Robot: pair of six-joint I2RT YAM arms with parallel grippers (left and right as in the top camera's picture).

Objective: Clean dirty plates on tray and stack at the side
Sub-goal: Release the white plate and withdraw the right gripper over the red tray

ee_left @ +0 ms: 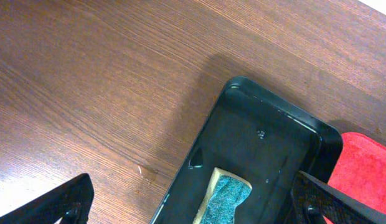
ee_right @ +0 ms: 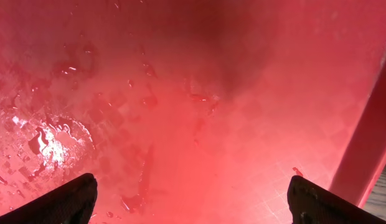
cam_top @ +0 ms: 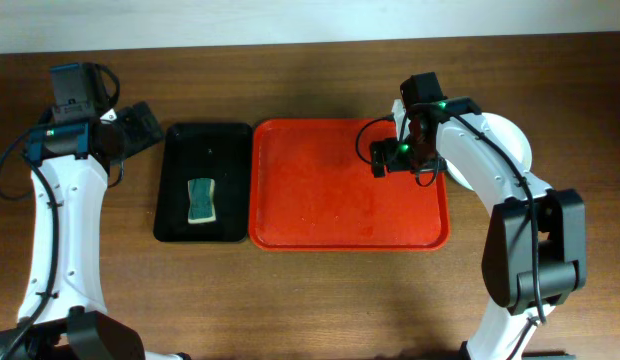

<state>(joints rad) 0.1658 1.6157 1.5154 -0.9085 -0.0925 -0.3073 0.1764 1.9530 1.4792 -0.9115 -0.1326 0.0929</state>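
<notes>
Your tray (cam_top: 330,205): mid-table, floor wet w/ droplets. One white plate (cam_top: 514,138): on the table (cam_top: 320,300) just right of the tray, partly hidden by your R arm; what's under it can't be told. R gripper (ee_right: 193,205): over the tray's far-right corner, jaws wide, holding nothing. L gripper (cam_top: 138,125): jaws wide, empty, beside black tray (cam_top: 180,160) w/ sponge (cam_top: 200,200).

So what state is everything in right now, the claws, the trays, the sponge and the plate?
red tray, wet, no plates on it
black tray, holds the sponge
sponge, lying flat
left claw, open, empty
right claw, open, empty, over the red tray
white plate, on the table beside the red tray, partly hidden by the arm
</notes>
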